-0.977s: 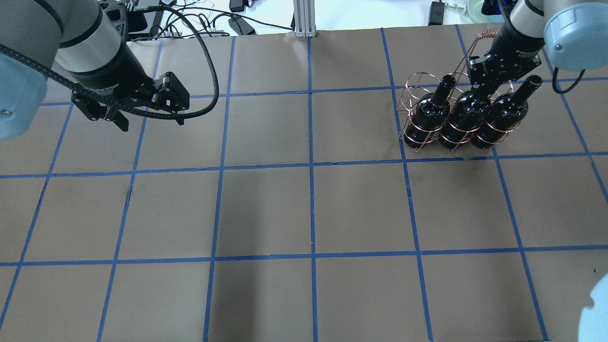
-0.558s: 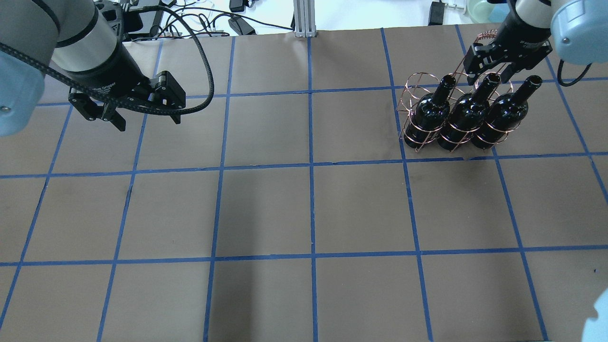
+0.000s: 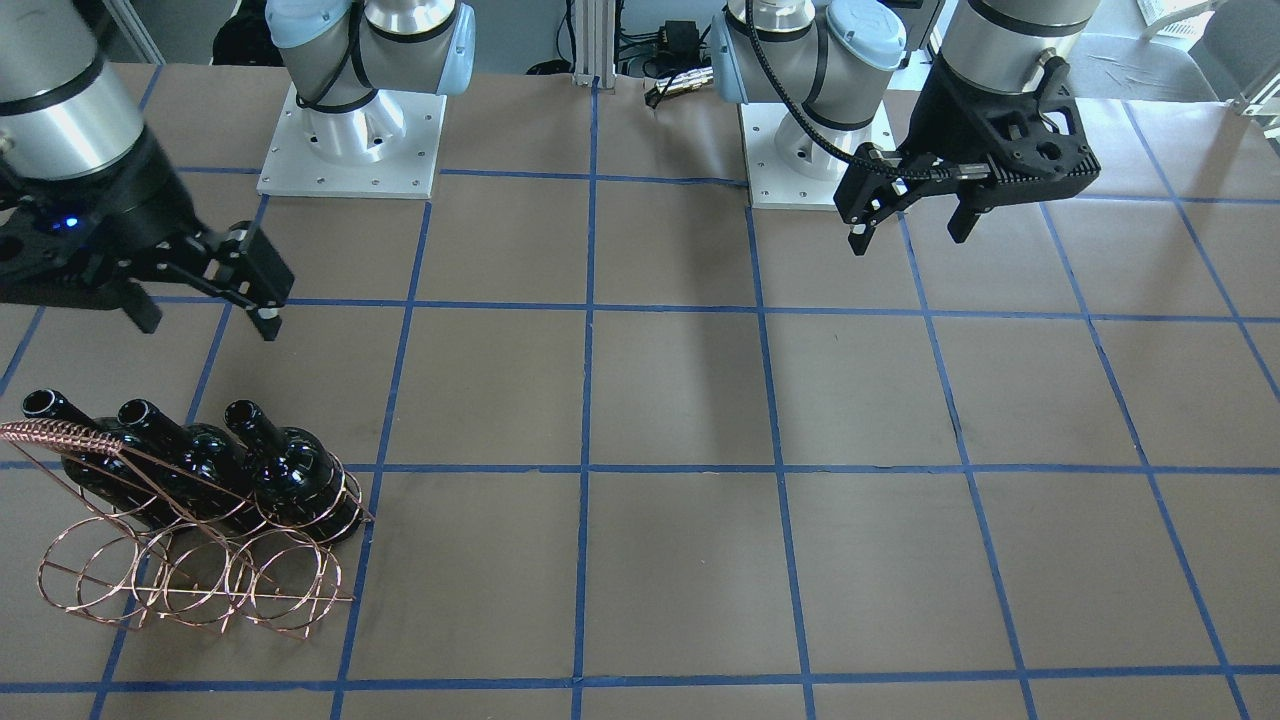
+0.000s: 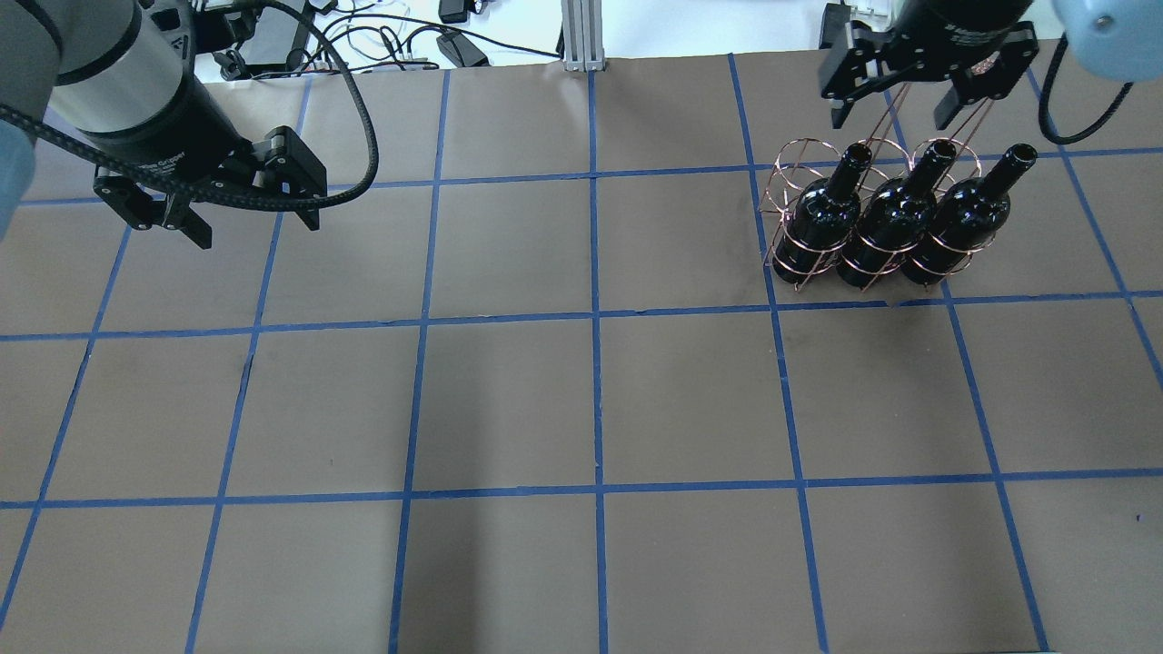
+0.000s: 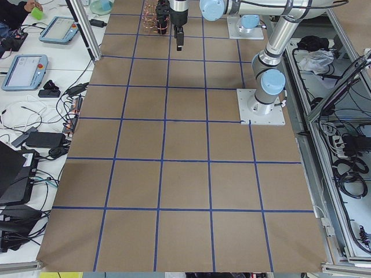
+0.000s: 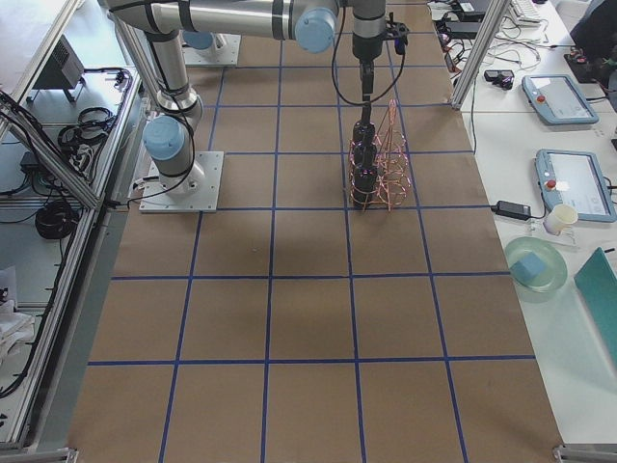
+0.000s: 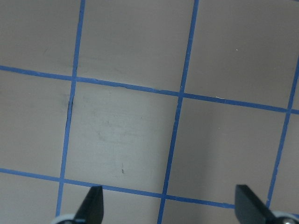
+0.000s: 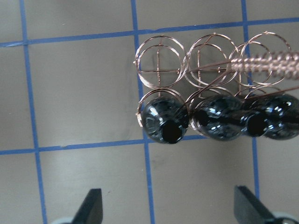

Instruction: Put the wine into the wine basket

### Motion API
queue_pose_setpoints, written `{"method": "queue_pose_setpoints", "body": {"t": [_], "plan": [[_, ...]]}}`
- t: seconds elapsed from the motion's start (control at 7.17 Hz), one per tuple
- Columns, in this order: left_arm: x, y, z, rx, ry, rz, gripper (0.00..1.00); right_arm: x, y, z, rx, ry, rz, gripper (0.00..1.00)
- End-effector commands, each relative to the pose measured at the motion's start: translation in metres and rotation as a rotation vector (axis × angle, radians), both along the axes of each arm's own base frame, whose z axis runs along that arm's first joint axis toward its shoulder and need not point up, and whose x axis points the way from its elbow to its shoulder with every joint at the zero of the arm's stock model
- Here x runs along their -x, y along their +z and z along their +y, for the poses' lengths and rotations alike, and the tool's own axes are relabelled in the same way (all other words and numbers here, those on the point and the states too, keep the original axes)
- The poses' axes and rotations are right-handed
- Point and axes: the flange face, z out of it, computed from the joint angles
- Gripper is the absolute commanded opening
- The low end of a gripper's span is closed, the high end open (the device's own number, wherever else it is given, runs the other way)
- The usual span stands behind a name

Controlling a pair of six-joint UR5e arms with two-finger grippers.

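Holds right pincer [image 4: 888, 120] apart and empty above three glossy black glass wine bottles [image 4: 895, 218], braced upright by the robot-side rings of the copper wire basket [image 3: 55, 432] at two o'clock on the brown bench [image 4: 509, 400], with left pincer [image 4: 255, 232] apart, idle at ten o'clock.

A brown paper-covered table [image 6: 289, 318] marked with a blue tape grid was observed. A copper-coloured wire basket [image 6: 393, 166] stood upright on it, and a line of dark glass wine bottles [image 6: 362, 159] stood in its row of rings nearer the robot. The right gripper [image 6: 366, 95] hung pointing down above the bottles, apart from them; its jaws were wide open and empty. A pale green dish [image 6: 535, 265] and a paper cup [image 6: 559, 218] sat on the white side bench [image 6: 554, 328].
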Motion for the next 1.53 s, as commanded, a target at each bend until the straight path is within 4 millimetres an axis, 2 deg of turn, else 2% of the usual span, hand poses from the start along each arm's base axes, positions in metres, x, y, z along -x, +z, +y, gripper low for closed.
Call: {"method": "queue_pose_setpoints", "body": {"t": [0.0,0.14,0.28,0.42,0.56,0.7,0.84,1.26,1.4], "plan": [[-0.002,0.004,0.003,0.005,-0.016,-0.01,1.0,-0.068,0.003,0.033,-0.008,0.003,0.066,1.0],[-0.001,0.002,0.0,0.008,-0.018,-0.009,1.0,-0.064,-0.004,0.03,-0.02,0.003,0.073,1.0],[-0.004,-0.009,-0.007,-0.02,-0.013,-0.004,1.0,-0.062,-0.007,0.028,-0.022,0.003,0.06,0.99],[0.003,0.004,-0.003,0.015,-0.026,0.003,1.0,-0.055,-0.006,0.025,-0.015,0.01,0.06,0.99],[0.007,0.005,0.0,0.006,-0.037,0.005,1.0,-0.042,-0.002,0.023,-0.011,0.004,0.061,0.99],[0.01,-0.006,-0.001,-0.02,-0.044,0.0,1.0,-0.041,0.008,0.031,0.0,-0.004,0.061,0.99],[0.01,-0.003,-0.005,0.004,-0.06,0.001,1.0,-0.04,0.019,0.041,0.017,-0.006,0.06,0.99],[0.009,-0.006,-0.009,0.004,-0.061,-0.005,1.0,-0.037,0.022,0.04,0.034,-0.002,0.061,0.99],[0.011,0.003,-0.005,0.037,-0.061,0.0,1.0,-0.035,0.021,0.039,0.032,-0.007,0.061,0.99]]}}
